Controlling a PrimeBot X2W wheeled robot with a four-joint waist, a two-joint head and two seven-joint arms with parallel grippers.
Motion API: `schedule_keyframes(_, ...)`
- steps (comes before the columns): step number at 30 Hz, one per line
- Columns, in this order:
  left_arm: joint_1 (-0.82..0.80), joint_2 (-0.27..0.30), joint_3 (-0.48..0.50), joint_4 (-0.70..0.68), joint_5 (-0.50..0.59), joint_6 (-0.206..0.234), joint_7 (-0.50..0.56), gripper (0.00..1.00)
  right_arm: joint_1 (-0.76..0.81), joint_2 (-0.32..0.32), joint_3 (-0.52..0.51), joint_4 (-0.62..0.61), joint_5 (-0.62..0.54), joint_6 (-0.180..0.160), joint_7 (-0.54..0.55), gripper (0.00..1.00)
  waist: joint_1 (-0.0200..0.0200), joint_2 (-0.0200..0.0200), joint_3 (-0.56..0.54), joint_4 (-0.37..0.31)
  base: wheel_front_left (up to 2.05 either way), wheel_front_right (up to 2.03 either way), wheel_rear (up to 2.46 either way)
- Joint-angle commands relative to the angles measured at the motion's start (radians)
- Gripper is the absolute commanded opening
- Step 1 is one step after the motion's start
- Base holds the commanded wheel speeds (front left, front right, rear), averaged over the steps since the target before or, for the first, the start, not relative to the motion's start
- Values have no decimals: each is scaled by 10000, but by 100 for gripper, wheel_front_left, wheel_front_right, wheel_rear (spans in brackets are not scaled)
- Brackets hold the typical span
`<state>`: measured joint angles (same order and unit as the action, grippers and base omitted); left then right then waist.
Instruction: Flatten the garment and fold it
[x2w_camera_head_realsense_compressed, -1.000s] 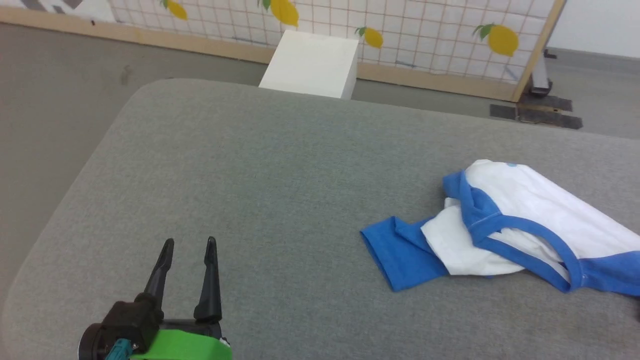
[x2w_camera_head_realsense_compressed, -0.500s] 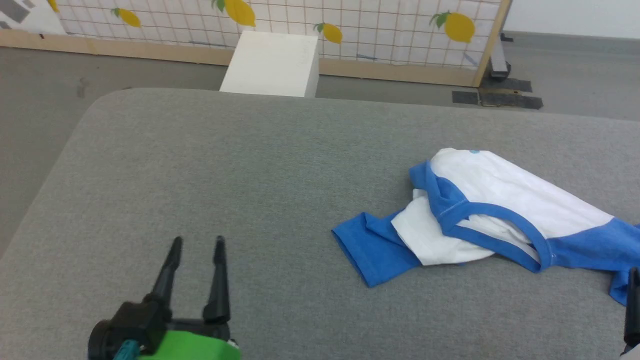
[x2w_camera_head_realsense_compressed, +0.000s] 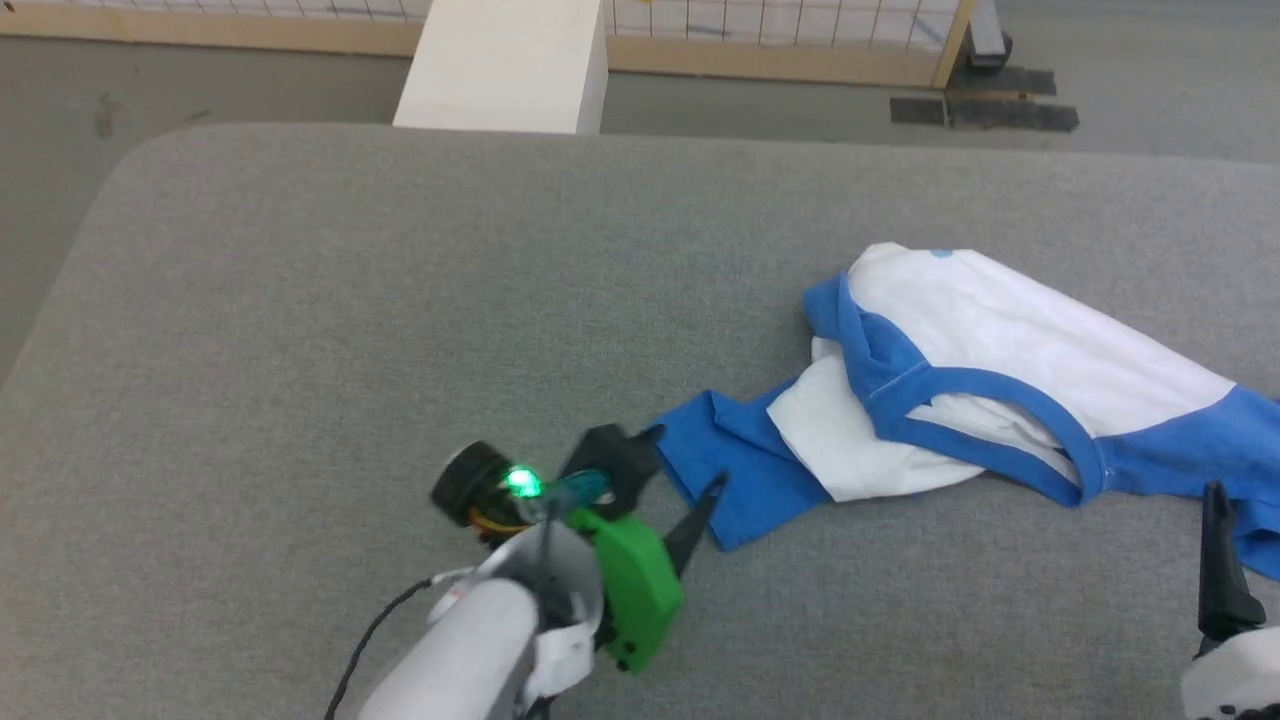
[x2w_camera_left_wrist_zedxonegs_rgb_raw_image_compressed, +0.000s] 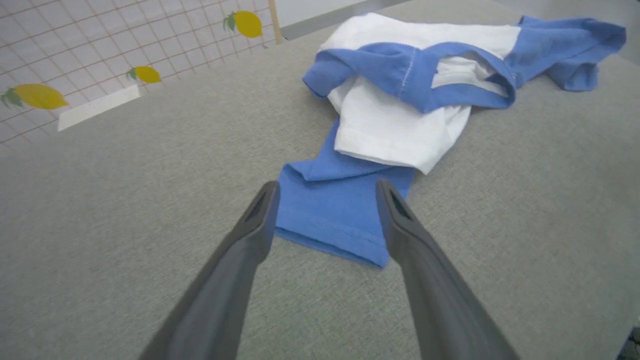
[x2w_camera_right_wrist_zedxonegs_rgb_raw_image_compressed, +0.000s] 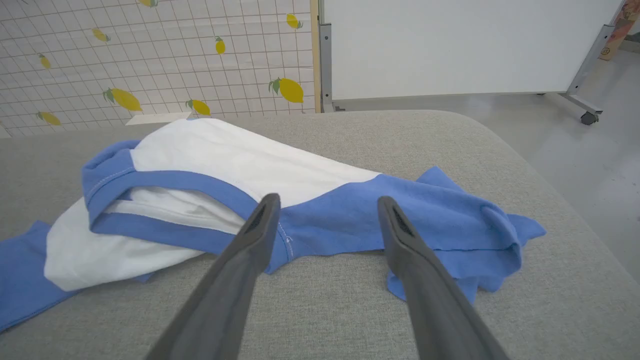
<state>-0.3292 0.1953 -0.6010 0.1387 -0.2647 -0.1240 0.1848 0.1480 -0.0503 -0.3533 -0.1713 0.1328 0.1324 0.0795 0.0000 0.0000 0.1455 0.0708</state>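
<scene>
A crumpled shirt (x2w_camera_head_realsense_compressed: 1000, 330) lies toward the grey cushion's (x2w_camera_head_realsense_compressed: 350, 300) right. The left gripper (x2w_camera_left_wrist_zedxonegs_rgb_raw_image_compressed: 327, 192), fingers apart, aims at one blue sleeve (x2w_camera_left_wrist_zedxonegs_rgb_raw_image_compressed: 330, 220); the right gripper (x2w_camera_right_wrist_zedxonegs_rgb_raw_image_compressed: 327, 202), equally spread, faces the other, likely to stretch it flat.

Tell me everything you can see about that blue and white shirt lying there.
The T-shirt looks like soft knit cloth: white body, royal-blue sleeves and shoulders, blue-trimmed neckline. It lies crumpled and partly folded over itself on the grey padded surface, toward the robot's right. One blue sleeve stretches flat toward the left gripper, whose open fingers frame its hem; nothing grips it.
</scene>
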Motion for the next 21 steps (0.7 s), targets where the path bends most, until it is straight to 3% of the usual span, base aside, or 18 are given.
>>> schedule_keyframes(1, -535, 67, -460, 286, -218, -57, 93, 100, -225, 0, 76, 54, 40, -17, 6, 100, 0, 0, 362, -150, 0, 0, 0)
schedule_keyframes(6, -1793, 307, -2105, 1556, -958, -63, 372, 100, -463, 0, 273, 173, 114, -17, -22, 100, 0, 0, 768, -484, 0, 0, 0)
schedule_keyframes(13, -2620, 677, -3359, 3520, -1131, -65, 336, 100, -705, 0, 377, 402, 208, -17, -118, 100, 0, 0, 953, -969, 0, 0, 0)
schedule_keyframes(14, -2671, 680, -3544, 3731, -1238, -65, 267, 35, -711, 1, 359, 447, 240, -17, -139, 100, 0, 0, 946, -1007, 0, 0, 0)
schedule_keyframes(15, -2698, 673, -3667, 3866, -1370, -65, 192, 0, -712, 1, 342, 478, 254, -17, -160, 100, 0, 0, 934, -1026, 0, 0, 0)
schedule_keyframes(21, -2942, 617, -3959, 4164, -2075, -66, -731, 0, -605, 1, 179, 677, 287, -17, -241, 100, 0, 0, 604, -857, 0, 0, 0)
